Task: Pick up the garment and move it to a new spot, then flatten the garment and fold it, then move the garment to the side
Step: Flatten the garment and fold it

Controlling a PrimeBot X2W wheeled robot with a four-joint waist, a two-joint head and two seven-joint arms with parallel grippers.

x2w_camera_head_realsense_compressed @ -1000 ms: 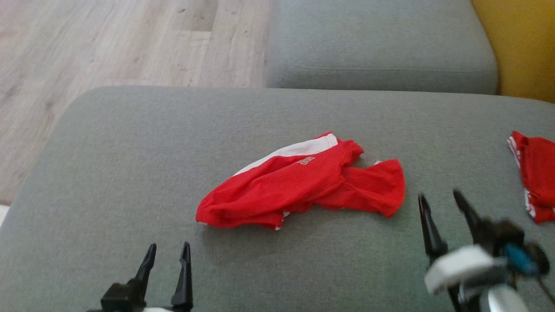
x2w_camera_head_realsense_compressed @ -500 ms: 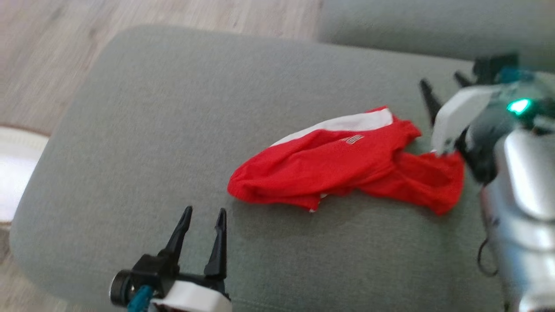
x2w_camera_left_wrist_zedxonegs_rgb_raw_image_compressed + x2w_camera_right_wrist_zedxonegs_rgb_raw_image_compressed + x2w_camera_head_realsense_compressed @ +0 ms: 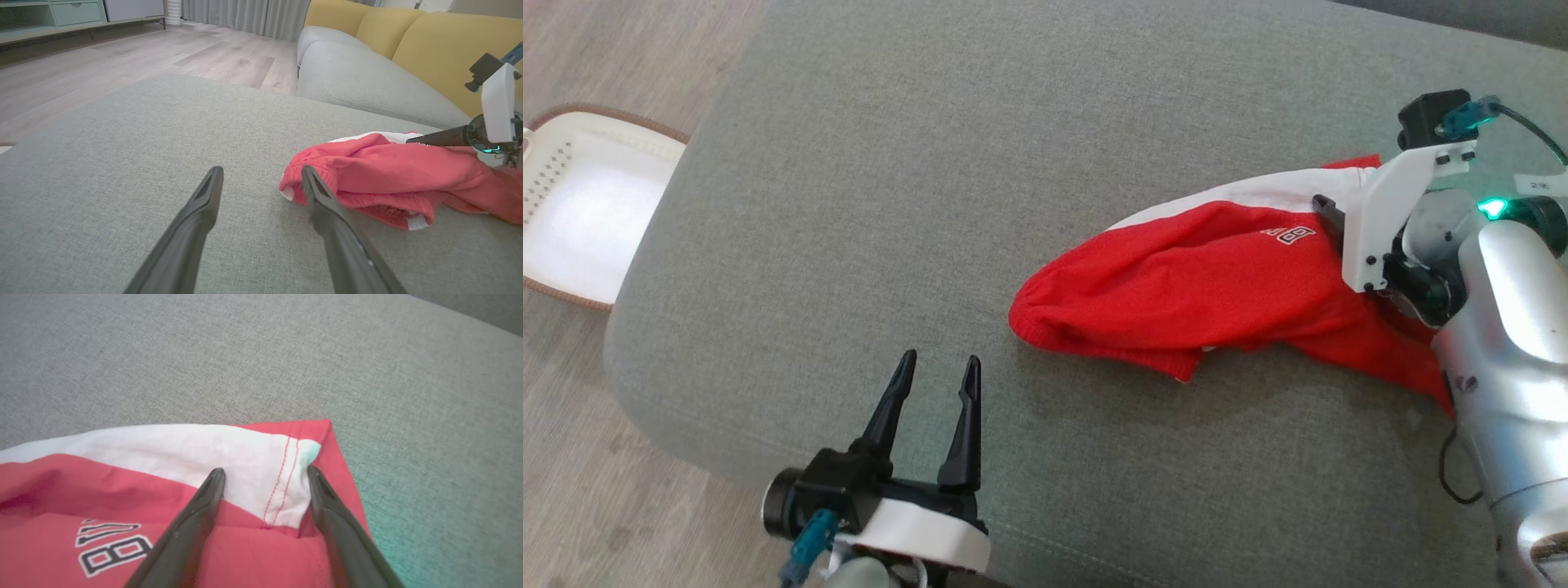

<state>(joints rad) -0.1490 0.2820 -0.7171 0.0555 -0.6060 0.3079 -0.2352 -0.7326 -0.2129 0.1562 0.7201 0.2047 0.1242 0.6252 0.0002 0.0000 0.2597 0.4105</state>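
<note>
Grey cushion (image 3: 890, 204): red garment (image 3: 1192, 294) lies on it crumpled, right of centre. By my reading nothing is done yet: pickup pending, then flatten, fold, move aside. Right fingers (image 3: 200, 510) open, straddling its white hem corner. Left fingers (image 3: 964, 425) open, empty, nearby. Garment's right end hidden behind right arm; finger-to-cloth contact unclear.

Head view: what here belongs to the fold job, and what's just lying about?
Job:
red garment
right gripper, open, at the garment's white-striped corner
left gripper, open, above bare cushion
grey cushion that the garment lies on

Lying about:
white basket on the wooden floor
grey sofa seat
</note>
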